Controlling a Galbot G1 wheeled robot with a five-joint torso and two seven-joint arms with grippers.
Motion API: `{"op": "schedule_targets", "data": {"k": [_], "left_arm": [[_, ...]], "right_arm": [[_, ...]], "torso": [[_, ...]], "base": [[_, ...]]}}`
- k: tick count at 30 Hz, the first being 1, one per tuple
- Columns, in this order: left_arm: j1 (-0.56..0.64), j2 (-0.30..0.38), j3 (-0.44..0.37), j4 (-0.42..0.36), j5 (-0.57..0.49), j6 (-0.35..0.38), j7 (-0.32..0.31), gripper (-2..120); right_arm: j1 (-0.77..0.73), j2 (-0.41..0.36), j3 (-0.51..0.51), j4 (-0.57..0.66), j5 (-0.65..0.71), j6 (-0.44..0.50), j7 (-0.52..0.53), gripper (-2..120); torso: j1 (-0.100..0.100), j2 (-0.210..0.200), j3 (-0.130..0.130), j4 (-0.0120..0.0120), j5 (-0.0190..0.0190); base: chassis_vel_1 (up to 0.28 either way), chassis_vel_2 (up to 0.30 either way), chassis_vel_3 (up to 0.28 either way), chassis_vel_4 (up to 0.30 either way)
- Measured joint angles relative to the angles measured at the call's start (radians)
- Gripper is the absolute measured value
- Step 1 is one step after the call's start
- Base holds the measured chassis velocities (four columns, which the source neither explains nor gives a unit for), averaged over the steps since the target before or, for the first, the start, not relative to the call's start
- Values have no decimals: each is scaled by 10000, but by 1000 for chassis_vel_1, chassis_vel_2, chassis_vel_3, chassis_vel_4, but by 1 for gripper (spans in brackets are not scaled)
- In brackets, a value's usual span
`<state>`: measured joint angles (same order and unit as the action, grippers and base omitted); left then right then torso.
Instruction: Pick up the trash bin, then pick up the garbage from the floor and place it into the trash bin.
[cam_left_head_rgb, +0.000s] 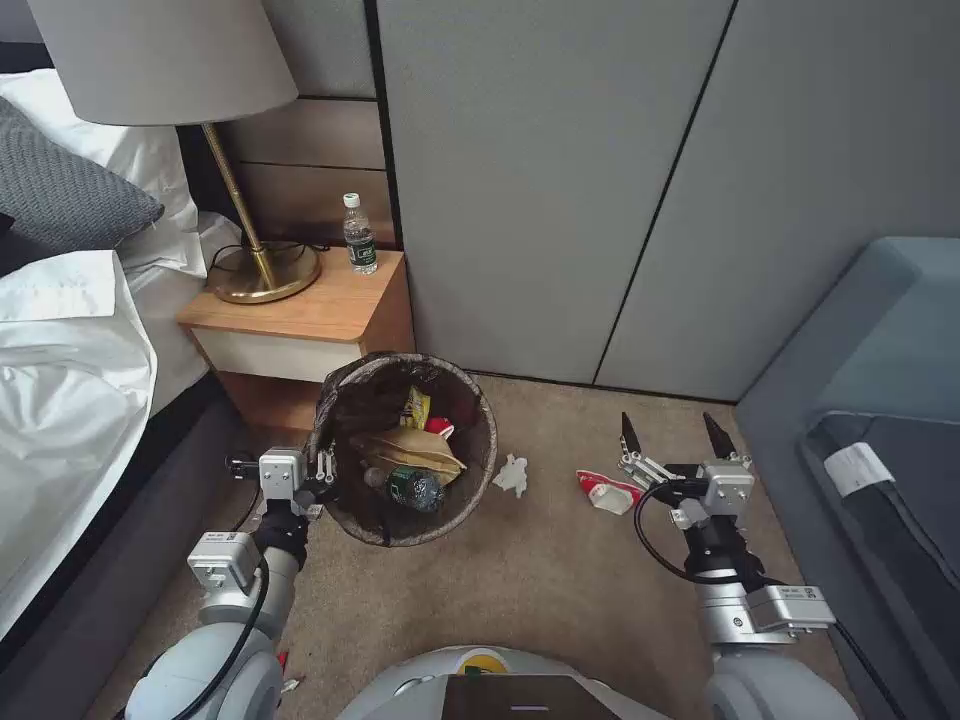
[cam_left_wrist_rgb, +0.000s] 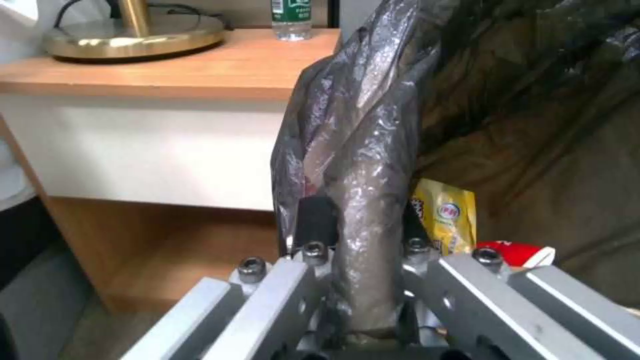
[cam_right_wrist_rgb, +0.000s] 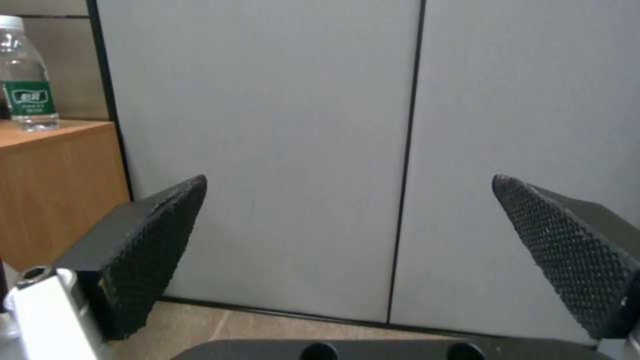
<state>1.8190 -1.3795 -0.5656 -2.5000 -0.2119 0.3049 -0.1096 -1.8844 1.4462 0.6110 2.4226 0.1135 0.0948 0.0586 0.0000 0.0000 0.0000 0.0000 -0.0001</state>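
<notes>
The trash bin (cam_left_head_rgb: 480, 470), lined with a dark bag, is in front of the nightstand in the head view, its mouth tipped toward me. My left gripper (cam_left_head_rgb: 325, 478) is shut on its left rim; the left wrist view shows this gripper (cam_left_wrist_rgb: 363, 216) clamping the bag-covered rim (cam_left_wrist_rgb: 360, 165). Inside lie a brown paper bag (cam_left_head_rgb: 420, 455), a yellow wrapper (cam_left_head_rgb: 415, 405) (cam_left_wrist_rgb: 448, 215), a red-and-white piece (cam_left_head_rgb: 440, 428) and a green-labelled bottle (cam_left_head_rgb: 415, 490). On the carpet lie a white tissue (cam_left_head_rgb: 512, 475) and a crushed red-and-white paper cup (cam_left_head_rgb: 605, 492). My right gripper (cam_left_head_rgb: 678, 435) (cam_right_wrist_rgb: 348, 182) stands open just right of that cup, holding nothing.
A wooden nightstand (cam_left_head_rgb: 330, 310) behind the bin carries a brass lamp (cam_left_head_rgb: 262, 275) and a water bottle (cam_left_head_rgb: 359, 235) (cam_right_wrist_rgb: 27, 95). The bed (cam_left_head_rgb: 70, 400) runs along the left and a grey-blue sofa (cam_left_head_rgb: 880, 380) along the right. Grey wall panels (cam_left_head_rgb: 600, 200) close the back.
</notes>
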Motion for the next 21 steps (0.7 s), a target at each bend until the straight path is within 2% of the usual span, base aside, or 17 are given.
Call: {"op": "schedule_targets", "data": {"k": [13,17,21], "left_arm": [[-7,-2,-7,0,-3,-13,-17,3],[-4,22,-13,0,-9,-13,-18,3],[-4,50,-21,0,-16,-13,-21,3]], "right_arm": [[89,-103,-10,-93,176,206,-6,100],[99,-333,143,-133,353,-257,110,100],[-22,-980,607,-330,929,-823,-35,100]], "torso": [[1,0,1,0,1],[1,0,1,-1,0],[0,0,-1,-3,1]], "base": [[-91,83,87,-86],[-29,17,27,-21],[0,0,0,0]]}}
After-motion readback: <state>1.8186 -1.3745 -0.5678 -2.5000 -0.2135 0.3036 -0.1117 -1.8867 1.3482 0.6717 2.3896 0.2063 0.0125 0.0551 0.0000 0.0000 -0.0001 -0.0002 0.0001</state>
